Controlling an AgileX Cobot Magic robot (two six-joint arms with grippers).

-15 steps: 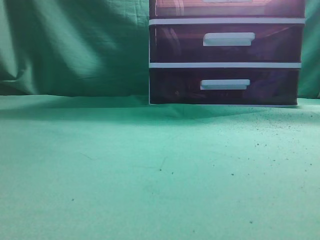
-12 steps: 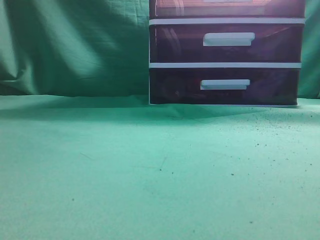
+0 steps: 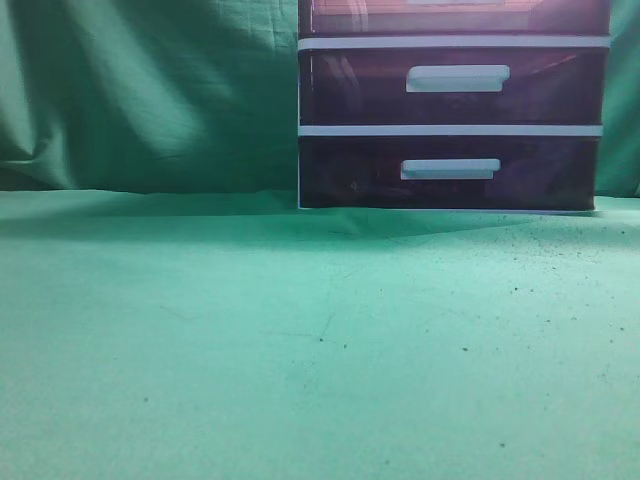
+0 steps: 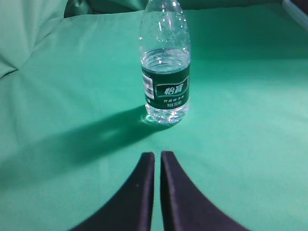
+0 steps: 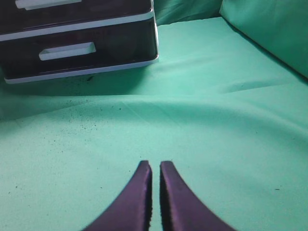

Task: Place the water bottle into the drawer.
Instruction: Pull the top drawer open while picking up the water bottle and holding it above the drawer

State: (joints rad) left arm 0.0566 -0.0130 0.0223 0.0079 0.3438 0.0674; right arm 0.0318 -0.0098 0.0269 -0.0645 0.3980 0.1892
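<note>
Exterior high, above table, facing cabinet – right wrist shares it; left wrist faces elsewhere

The frame edge cuts off the water bottle cap and most of the drawer.

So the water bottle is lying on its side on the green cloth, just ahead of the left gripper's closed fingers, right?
Not quite: the water bottle stands upright on the green cloth, as the left wrist view shows. The rest holds: it is just ahead of the left gripper, whose fingers are closed.
</note>
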